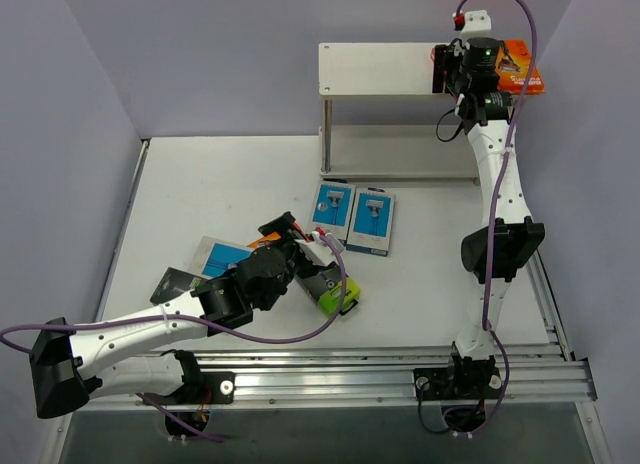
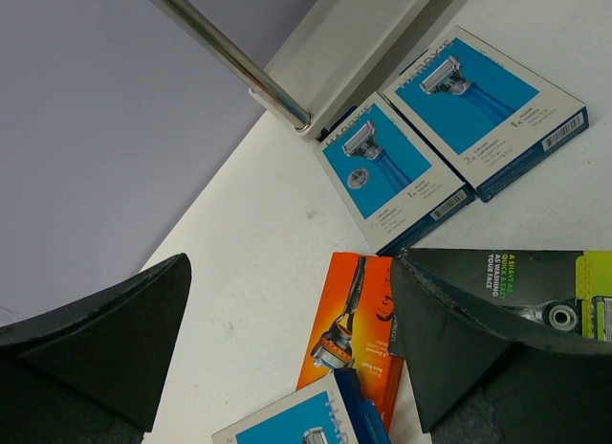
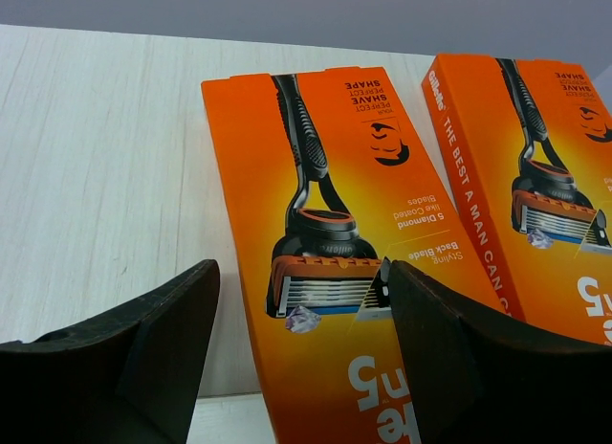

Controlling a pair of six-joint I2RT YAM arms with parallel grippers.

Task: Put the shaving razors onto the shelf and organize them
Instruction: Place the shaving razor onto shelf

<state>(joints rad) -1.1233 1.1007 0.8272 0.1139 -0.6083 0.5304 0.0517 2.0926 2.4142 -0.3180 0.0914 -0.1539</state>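
Observation:
On the shelf (image 1: 385, 69), at the right end of its top board (image 3: 96, 157), lie two orange razor packs (image 3: 316, 233) (image 3: 535, 166) side by side. My right gripper (image 3: 298, 272) (image 1: 478, 72) hovers open over the left one, with one finger beside the pack and the other above it. On the table, my left gripper (image 2: 287, 272) (image 1: 310, 246) is wide open over a pile holding an orange pack (image 2: 359, 334), a light blue pack (image 2: 306, 415) and a black pack with lime-green ends (image 2: 535, 281) (image 1: 330, 289). It holds nothing.
Two light blue packs (image 1: 331, 206) (image 1: 370, 221) lie flat in front of the shelf's lower board. Another black pack (image 1: 175, 284) lies left of the pile. A metal shelf post (image 2: 229, 56) stands close by. Purple walls enclose the table.

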